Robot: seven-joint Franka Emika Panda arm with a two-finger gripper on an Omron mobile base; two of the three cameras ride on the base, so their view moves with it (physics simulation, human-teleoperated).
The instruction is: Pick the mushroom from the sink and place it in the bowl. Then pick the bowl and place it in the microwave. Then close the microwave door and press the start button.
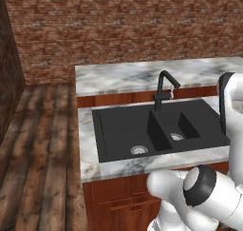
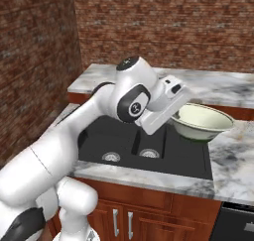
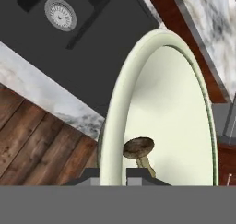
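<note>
Brick walls (image 1: 123, 21), plank floor (image 1: 42, 154)

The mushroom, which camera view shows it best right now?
The hand view. There the mushroom lies inside the bowl, brown cap and pale stem plain to see. In the right base view the bowl shows, but its wall and the robot's hand hide the mushroom. The left base view looks at the sink.

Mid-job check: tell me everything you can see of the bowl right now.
The bowl is round, cream with a faint green tint and a thin darker rim, smooth and glossy like ceramic. It seems lifted above the marble counter at the sink's right end, slightly tilted, with the hand at its near rim. In the hand view the mushroom lies inside, brown cap and pale stem, near that rim.
</note>
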